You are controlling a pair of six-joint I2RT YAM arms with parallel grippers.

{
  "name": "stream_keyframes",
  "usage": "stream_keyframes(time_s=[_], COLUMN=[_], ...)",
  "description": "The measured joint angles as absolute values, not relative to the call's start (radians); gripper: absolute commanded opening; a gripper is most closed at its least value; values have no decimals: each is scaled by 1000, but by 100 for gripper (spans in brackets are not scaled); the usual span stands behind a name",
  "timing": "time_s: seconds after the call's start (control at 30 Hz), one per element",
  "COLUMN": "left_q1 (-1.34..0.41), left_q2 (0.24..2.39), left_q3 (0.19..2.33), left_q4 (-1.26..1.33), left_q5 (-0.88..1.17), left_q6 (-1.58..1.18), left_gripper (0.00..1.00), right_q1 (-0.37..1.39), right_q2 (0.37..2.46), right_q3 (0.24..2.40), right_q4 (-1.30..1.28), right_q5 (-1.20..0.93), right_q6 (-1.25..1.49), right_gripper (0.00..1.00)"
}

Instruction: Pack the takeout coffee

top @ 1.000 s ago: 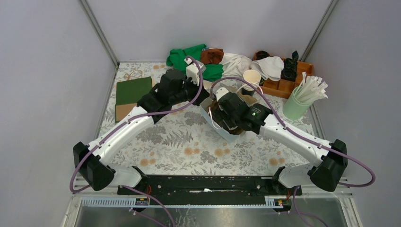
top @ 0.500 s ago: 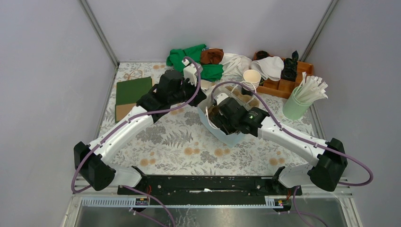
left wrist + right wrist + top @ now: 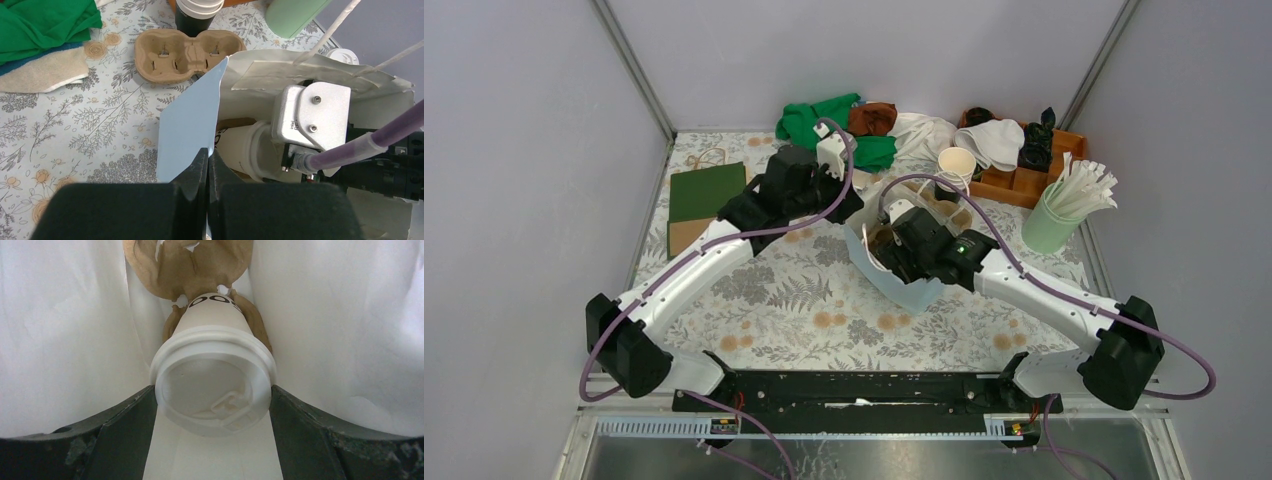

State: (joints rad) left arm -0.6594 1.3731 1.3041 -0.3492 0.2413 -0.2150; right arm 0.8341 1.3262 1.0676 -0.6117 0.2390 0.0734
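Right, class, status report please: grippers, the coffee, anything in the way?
Left gripper shut on the rim of the bag. Right gripper shut on the takeout coffee, inside the bag. Brown pulp carrier at its base.

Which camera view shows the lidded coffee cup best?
The right wrist view: the coffee cup, lid toward camera, sits in the right gripper inside the bag. The left wrist view shows only part of its side. From the top, the right arm hides it.
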Motion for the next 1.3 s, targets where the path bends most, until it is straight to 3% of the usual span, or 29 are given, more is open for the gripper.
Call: stream_keyframes(time_s=[1.3], left_q1=[-653], left_q2=[1398], left_q3=[1330], left_q4=[-363], left_q5=[266], left_q6=[-253], left_gripper=[0], right_q1=[778], right_q2=[1333], right_q3=[1009], right_q4=[-486], right_q5=[170], right_q6=[74], right_gripper=[37])
